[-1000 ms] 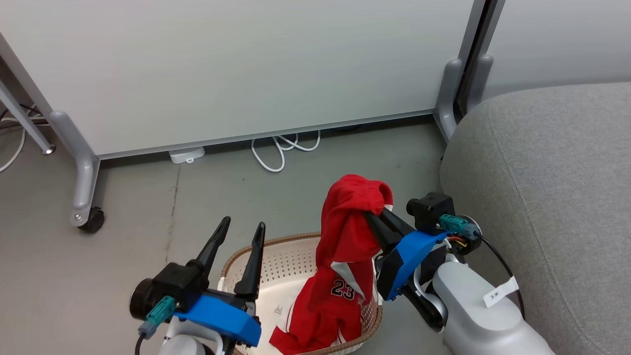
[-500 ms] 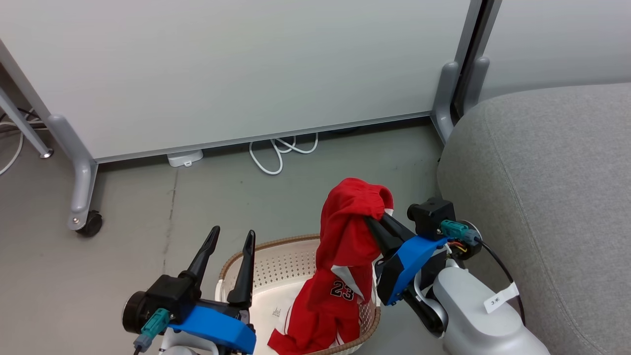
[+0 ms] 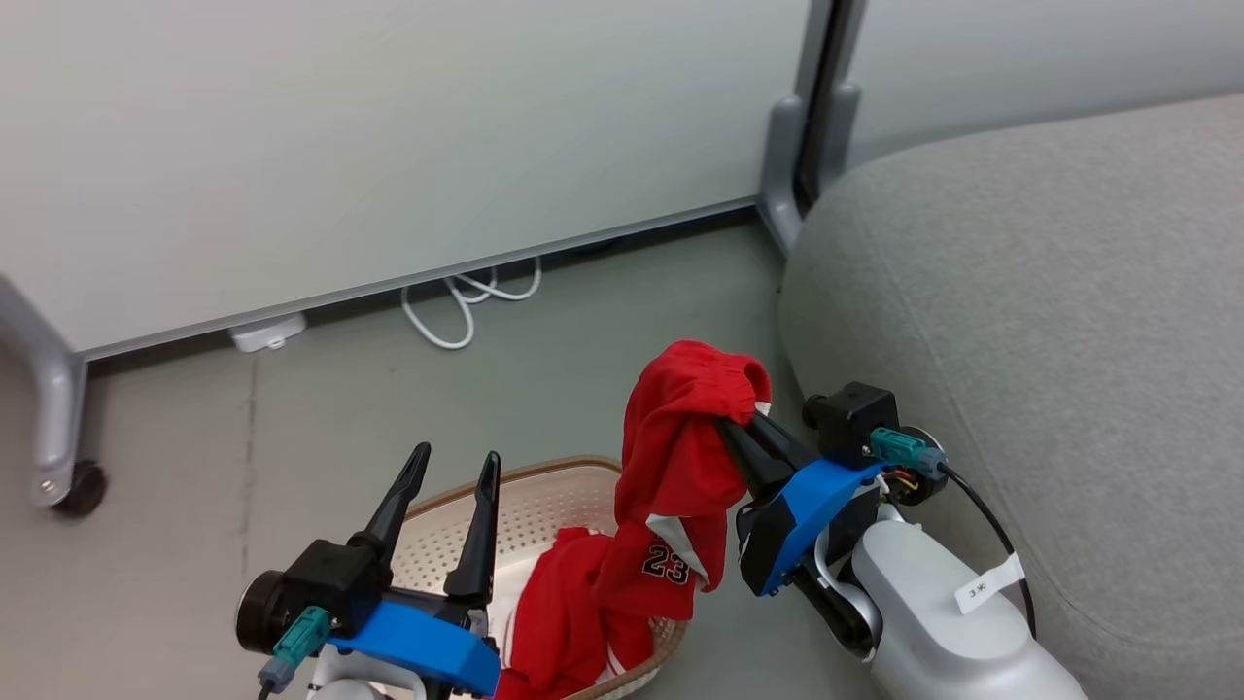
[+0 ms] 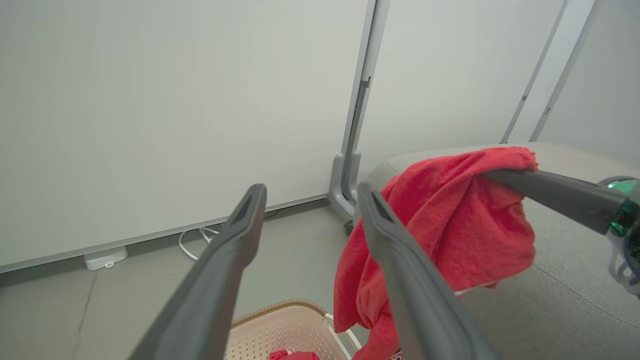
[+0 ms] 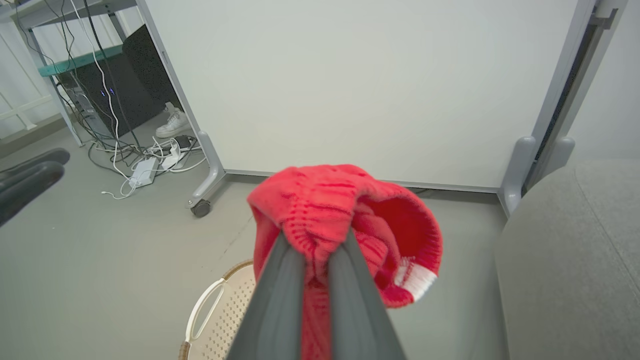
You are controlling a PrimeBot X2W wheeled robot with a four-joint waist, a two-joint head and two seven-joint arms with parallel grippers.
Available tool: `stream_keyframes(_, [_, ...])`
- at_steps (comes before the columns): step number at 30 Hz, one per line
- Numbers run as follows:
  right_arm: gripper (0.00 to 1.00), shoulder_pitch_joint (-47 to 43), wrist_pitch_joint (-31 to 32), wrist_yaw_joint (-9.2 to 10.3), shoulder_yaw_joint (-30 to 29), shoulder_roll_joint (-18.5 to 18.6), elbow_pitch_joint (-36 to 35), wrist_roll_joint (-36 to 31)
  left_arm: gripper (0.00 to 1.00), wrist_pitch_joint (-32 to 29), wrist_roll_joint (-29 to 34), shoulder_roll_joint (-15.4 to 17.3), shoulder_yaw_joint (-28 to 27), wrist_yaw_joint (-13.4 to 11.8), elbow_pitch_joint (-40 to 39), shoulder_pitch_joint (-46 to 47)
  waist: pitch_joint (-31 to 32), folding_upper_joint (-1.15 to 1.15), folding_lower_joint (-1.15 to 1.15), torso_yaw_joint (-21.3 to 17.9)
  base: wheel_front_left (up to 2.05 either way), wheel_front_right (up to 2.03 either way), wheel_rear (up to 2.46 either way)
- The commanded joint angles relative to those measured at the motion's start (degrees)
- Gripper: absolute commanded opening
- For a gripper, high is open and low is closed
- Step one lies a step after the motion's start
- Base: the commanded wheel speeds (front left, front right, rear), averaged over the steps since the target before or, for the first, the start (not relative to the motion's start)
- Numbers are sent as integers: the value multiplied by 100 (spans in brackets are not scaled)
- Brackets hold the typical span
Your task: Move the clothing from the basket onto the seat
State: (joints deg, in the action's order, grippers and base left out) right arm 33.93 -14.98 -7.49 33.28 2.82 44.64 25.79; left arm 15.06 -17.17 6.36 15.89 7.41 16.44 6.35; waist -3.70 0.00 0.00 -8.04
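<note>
Grey floor (image 3: 389, 408), white partition (image 3: 389, 146) behind. We judge the main risk thus: the clothing (image 3: 680, 457), trailing into the basket (image 3: 544, 510), may catch the rim (image 3: 525, 470) and drag it, or slip from the right gripper (image 3: 741, 426), clamped on its ribbed waistband (image 5: 320, 205). Bright red, bunched, marked 23, it hangs near the seat (image 3: 1020, 292). Left gripper (image 3: 456, 455): fingers apart, empty.

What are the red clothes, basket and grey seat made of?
The red clothes look like soft knit cloth: they droop in folds, with a ribbed waistband. The basket looks like matte cream plastic with small holes and a brown woven-look rim. The seat seems grey woven cloth, likely padded.
</note>
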Motion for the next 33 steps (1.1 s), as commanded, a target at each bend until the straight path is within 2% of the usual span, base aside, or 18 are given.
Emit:
stream_keyframes(1, [0, 42, -30, -1, -20, 13, -38, -24, 100, 18, -21, 18, 28, 10, -31, 96, -65, 0, 0, -264, 0, 0, 0])
stream_keyframes(10, [0, -45, -27, -1, -137, 11, -137, -76, 100, 17, -6, 64, 168, 10, 27, 224, -169, 0, 0, -1067, 0, 0, 0])
stream_keyframes(20, [0, -172, -27, -1, -268, 10, -278, -49, 100, 18, -37, 200, 298, 11, 67, 303, -255, 0, 0, -1696, 0, 0, 0])
stream_keyframes(33, [0, -325, -28, -1, -297, 9, -382, -16, 100, 18, -38, 234, 290, 10, 79, 289, -280, 0, 0, -2171, 0, 0, 0])
